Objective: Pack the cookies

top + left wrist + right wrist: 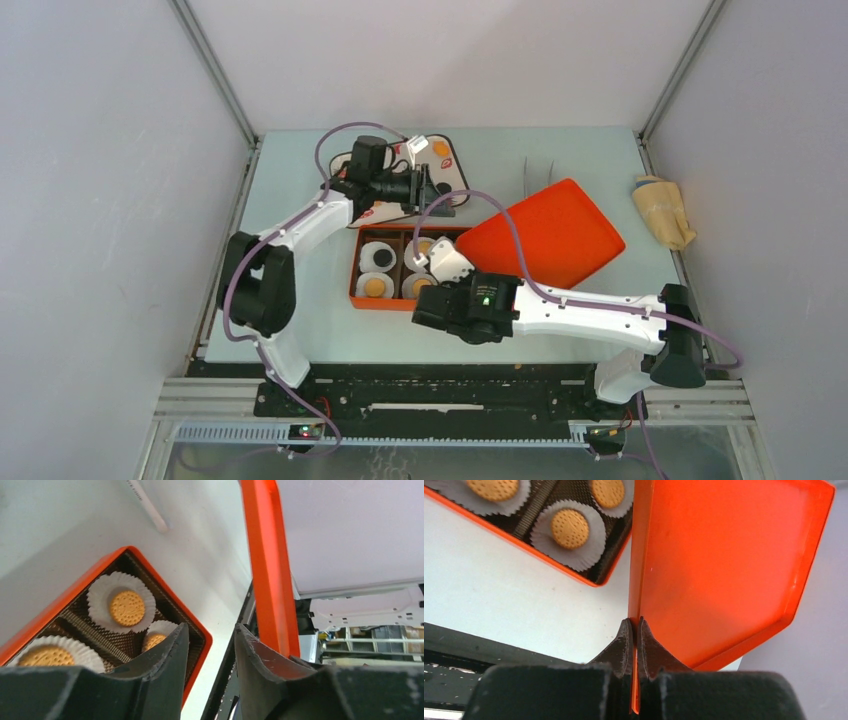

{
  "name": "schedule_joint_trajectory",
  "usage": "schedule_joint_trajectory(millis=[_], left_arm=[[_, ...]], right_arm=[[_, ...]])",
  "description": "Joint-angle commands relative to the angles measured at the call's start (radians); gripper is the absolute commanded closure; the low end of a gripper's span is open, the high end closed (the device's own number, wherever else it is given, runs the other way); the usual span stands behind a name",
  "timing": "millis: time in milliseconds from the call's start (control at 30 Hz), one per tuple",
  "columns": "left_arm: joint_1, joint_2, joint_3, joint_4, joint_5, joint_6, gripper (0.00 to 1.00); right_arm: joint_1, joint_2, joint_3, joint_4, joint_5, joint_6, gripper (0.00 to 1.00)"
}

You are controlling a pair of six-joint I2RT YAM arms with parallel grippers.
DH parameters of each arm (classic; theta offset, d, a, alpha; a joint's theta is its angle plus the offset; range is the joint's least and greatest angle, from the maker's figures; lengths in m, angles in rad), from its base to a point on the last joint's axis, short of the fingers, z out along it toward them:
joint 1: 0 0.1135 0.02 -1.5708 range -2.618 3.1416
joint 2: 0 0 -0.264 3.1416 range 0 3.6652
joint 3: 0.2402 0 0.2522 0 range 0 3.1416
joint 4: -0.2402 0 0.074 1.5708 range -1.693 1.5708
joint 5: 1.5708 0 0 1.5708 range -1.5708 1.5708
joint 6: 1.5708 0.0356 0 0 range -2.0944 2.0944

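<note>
Right of the box (353, 270), the lid (550, 235) is clamped by the right claw (634, 630); the left claw (211, 630) is spread, empty. Cookies (569, 528) are seated inside; closing is judged next, lid levelled overhead.

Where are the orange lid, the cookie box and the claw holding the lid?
orange lid (724, 565): right wrist view, its broad flat face.
cookie box (385, 303): top view, its near orange wall.
right gripper (634, 624): right wrist view, between fingertips pinching the lid's edge.
</note>
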Motion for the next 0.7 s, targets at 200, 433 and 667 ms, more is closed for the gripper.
schedule_joint_trajectory(millis=[200,433,667], left_arm=[[0.000,-0.010,-0.070,0.325,0.169,-0.171,0.40],[0.000,0.037,-0.096,0.361,0.188,-0.212,0.38],[-0.001,0.081,-0.138,0.518,0.245,-0.314,0.38]], right_arm=[[0.017,0.016,0.045,0.336,-0.003,-0.383,1.00],[0.028,0.072,0.081,0.361,0.027,-0.438,1.00],[0.025,0.078,0.086,0.404,0.022,-0.496,1.00]])
